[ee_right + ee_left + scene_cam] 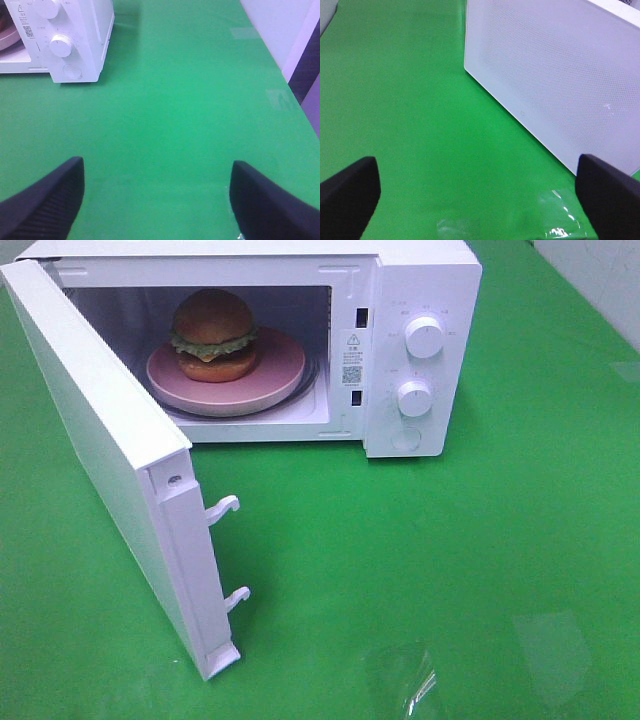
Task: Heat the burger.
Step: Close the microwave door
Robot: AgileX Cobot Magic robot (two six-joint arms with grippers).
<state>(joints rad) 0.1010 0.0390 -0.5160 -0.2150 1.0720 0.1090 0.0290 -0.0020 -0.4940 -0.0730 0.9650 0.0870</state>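
Left tool (475, 167) near the microwave door (555, 75), right tool (157, 165) over green cloth (175, 100), both released, empty.

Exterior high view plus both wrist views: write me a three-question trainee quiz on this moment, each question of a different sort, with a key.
1. True or false: the microwave door is shut.
2. The burger sits: A) on the pink plate inside the microwave; B) in the left hand; C) on top of the microwave.
3. Fill in: the left hand and the right hand are both ____ and hold nothing.
Key: 1 false; 2 A; 3 open.
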